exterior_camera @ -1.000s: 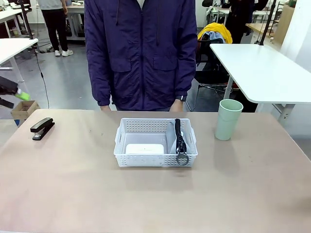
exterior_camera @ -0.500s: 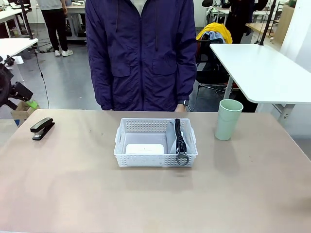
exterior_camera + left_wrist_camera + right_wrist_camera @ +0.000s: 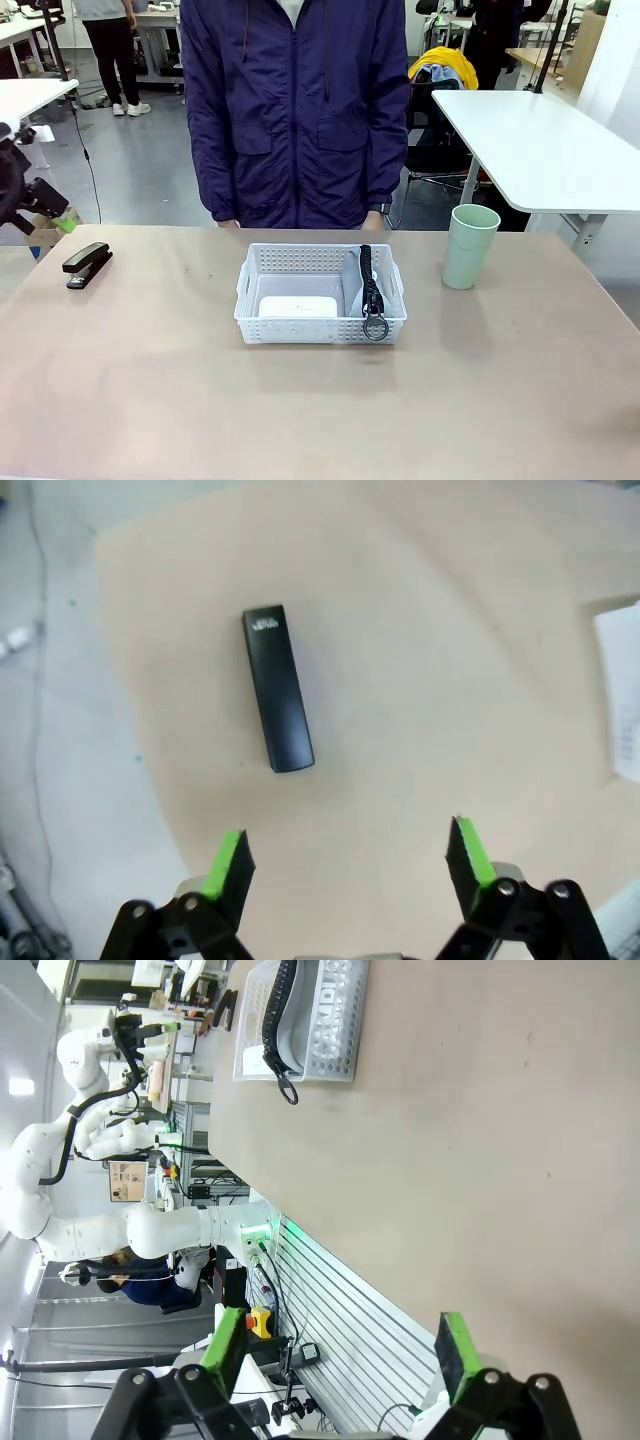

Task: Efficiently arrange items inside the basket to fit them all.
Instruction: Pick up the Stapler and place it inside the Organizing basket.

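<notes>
The white lattice basket [image 3: 320, 300] stands mid-table. A white rounded box [image 3: 297, 306] lies in its left part. The grey pouch [image 3: 325, 1010] leans along the right side, its black strap [image 3: 371, 278] and metal ring hanging over the front rim. A small black stapler [image 3: 87, 264] lies at the far left of the table. My left gripper [image 3: 45, 212] hovers open just left of it, and in the wrist view the stapler [image 3: 278, 688] lies ahead of that gripper [image 3: 348, 855]. The pale green cup [image 3: 470, 246] stands upright at the right. My right gripper [image 3: 340, 1355] is open, far from the basket [image 3: 340, 1045].
A person in a dark blue jacket [image 3: 295, 110] stands at the table's far edge behind the basket, hands low at the edge. Bare tabletop [image 3: 320, 410] surrounds the basket. A cardboard box [image 3: 45, 232] sits on the floor beyond the table's left corner.
My left gripper has swung in at the picture's left edge, its green pad now lower and nearer the stapler. The person has shifted slightly right. Items on the table have not moved.
</notes>
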{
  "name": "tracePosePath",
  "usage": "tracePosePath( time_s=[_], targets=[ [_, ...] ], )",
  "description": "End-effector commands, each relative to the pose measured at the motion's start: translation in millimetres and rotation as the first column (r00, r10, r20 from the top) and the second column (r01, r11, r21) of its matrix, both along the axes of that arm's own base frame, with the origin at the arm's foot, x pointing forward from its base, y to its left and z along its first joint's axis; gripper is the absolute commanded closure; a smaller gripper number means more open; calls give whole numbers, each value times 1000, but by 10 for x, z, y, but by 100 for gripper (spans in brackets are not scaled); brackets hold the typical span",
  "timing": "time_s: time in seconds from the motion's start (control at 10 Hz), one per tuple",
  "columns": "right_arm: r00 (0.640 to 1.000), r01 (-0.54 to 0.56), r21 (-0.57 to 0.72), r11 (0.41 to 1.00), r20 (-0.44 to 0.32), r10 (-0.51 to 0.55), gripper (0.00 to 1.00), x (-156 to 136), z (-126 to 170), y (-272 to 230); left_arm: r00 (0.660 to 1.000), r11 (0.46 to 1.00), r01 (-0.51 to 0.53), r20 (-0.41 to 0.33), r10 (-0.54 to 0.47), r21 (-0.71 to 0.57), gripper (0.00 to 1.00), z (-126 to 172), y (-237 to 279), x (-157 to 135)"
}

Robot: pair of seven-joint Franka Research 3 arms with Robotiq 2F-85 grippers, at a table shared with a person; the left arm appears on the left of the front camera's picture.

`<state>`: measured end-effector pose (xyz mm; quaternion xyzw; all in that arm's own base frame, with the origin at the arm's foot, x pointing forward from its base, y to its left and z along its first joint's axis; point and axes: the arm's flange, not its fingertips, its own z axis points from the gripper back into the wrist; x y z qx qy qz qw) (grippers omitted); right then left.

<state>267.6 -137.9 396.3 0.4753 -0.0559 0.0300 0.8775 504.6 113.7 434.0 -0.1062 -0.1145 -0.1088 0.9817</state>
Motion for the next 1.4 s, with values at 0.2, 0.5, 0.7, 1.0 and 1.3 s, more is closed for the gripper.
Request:
tracePosePath(
  time_s=[0.2, 0.5, 0.7, 1.0, 1.3],
  targets=[
    [1000, -5, -3, 1000, -3, 5, 0, -28, 32, -14, 979, 993, 6, -204, 18, 116, 0, -187, -328, 720],
    [1000, -5, -3, 1000, -3, 5, 0, -28, 32, -14, 955, 973, -118, -247, 166, 199, 0, -520, -362, 953],
    [1000, -5, -3, 1000, -3, 5, 0, -28, 32, -14, 948, 963, -105, -268, 172, 248, 0, -777, -314, 1046],
    [1000, -5, -3, 1000, -3, 5, 0, -28, 32, -14, 940, 953, -114, -281, 195, 283, 0, -1012, -309, 1104],
    [1000, -5, -3, 1000, -3, 5, 0, -28, 32, -14, 938, 958, -110, -292, 189, 267, 0, -1074, -276, 1144]
  ],
)
